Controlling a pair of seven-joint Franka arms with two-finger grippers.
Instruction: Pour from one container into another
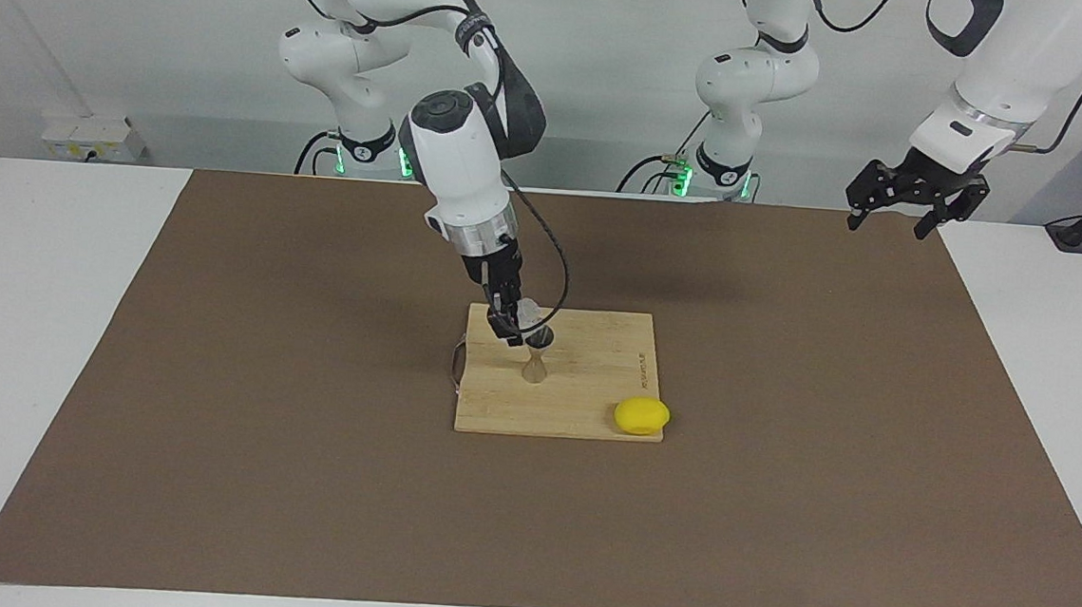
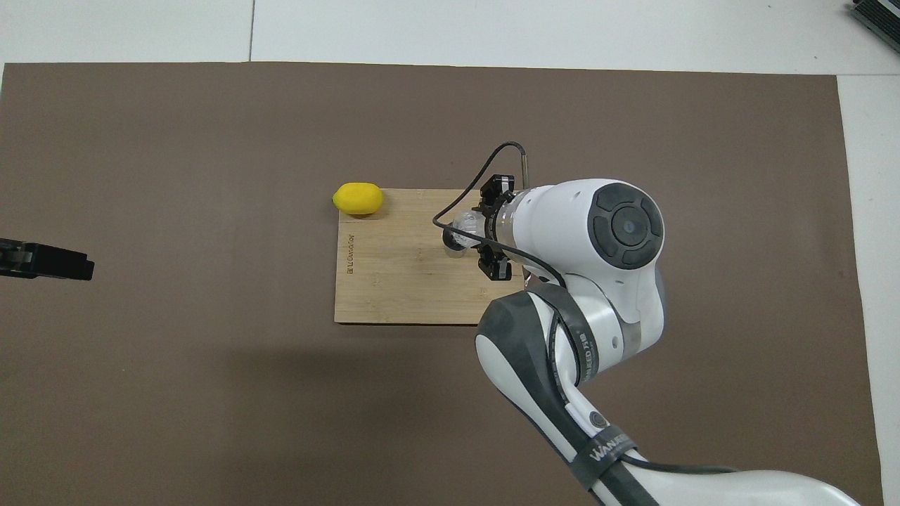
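My right gripper (image 1: pixel 509 326) is shut on the clear glass tumbler (image 1: pixel 529 313) and holds it tipped just above the metal jigger (image 1: pixel 535 357). The jigger stands upright on the wooden cutting board (image 1: pixel 583 387). In the overhead view the right gripper (image 2: pixel 472 229) and the tumbler (image 2: pixel 464 223) sit over the jigger's dark mouth (image 2: pixel 452 244), and the fingers show on either side of the tumbler. I cannot tell whether liquid is flowing. My left gripper (image 1: pixel 893 214) is open and empty, raised over the middle of the mat's edge at the left arm's end, where it waits; its tip shows in the overhead view (image 2: pixel 49 261).
A yellow lemon (image 1: pixel 642 415) (image 2: pixel 358 198) lies on the board's corner farthest from the robots, toward the left arm's end. The board (image 2: pixel 394 281) lies on a brown mat (image 1: pixel 303 439) that covers most of the white table.
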